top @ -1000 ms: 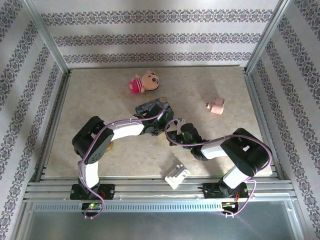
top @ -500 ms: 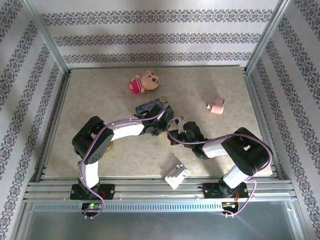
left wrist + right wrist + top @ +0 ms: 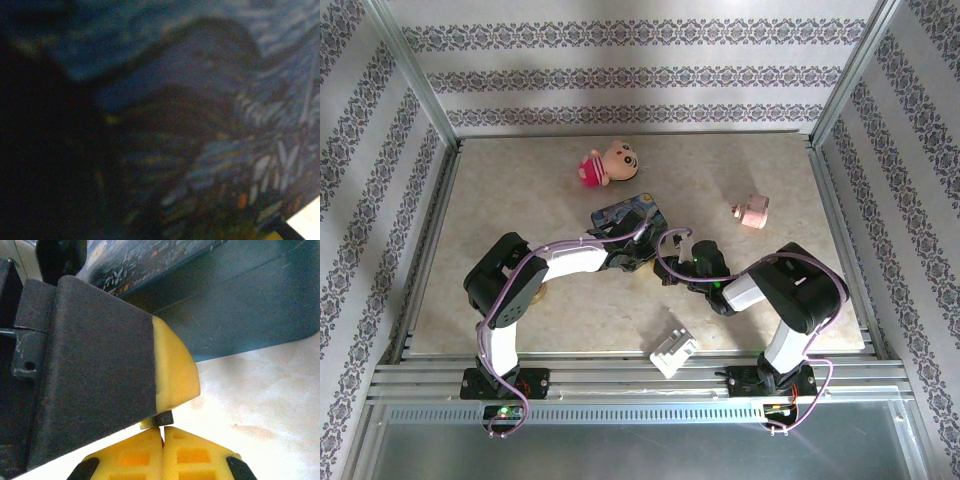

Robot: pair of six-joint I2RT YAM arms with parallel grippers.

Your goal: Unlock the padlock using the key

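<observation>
The padlock (image 3: pixel 165 418) shows as a tiny dark block sticking out under the yellow tip of one of my left gripper's fingers (image 3: pixel 172 365). My left gripper (image 3: pixel 645 250) hovers by the blue painted tin (image 3: pixel 620 212), which blocks its wrist view, so its jaws are hidden there. My right gripper (image 3: pixel 162 432) has its yellow fingertips pressed together right below the padlock. A thin metal sliver, the key (image 3: pixel 146 424), pokes out at their tips beside the dark block. From above, my right gripper (image 3: pixel 672 258) meets the left one mid-table.
A plush doll (image 3: pixel 603 163) lies at the back. A pink toy piece (image 3: pixel 752 211) sits to the right, and a white plastic block (image 3: pixel 673 349) lies near the front edge. The tin's dark side (image 3: pixel 240 305) stands just behind both grippers. Metal frame rails border the table (image 3: pixel 520 200).
My right gripper has turned slightly, almost in place, and its elbow has folded inward. The left arm has stayed put.
</observation>
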